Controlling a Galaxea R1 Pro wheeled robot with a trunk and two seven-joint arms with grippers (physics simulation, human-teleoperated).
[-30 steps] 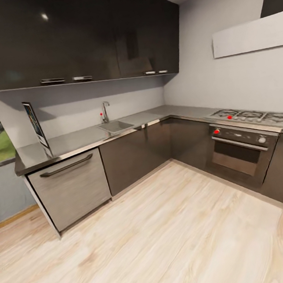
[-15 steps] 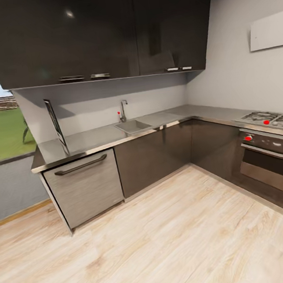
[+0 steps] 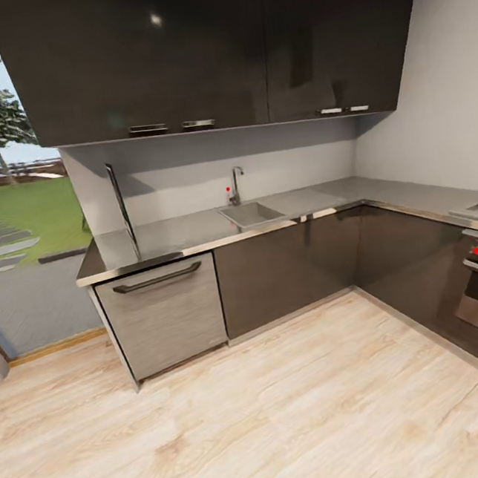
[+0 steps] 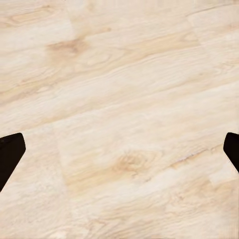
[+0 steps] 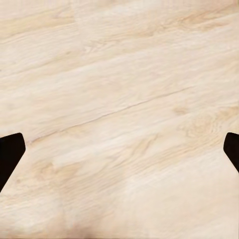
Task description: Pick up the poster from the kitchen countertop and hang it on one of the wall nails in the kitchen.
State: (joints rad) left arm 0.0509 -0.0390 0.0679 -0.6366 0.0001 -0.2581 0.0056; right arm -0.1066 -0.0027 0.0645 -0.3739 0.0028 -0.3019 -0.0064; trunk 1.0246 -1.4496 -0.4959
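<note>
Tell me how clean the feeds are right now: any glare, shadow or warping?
Head view: wide-angle bend at the edges, a small light glint on the upper cabinets, and the edge-on poster casts a soft shadow on the wall. Both wrist views: evenly lit wood floor, sharp, no glare.

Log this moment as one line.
phase: approach | poster: upright, edge-on, countertop's left end | left hand: open, empty, over floor | right hand: open, empty

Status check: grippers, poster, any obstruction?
Both grippers open, over bare wood floor. Poster upright, edge-on, at countertop's left end. Nothing between robot and counter.
</note>
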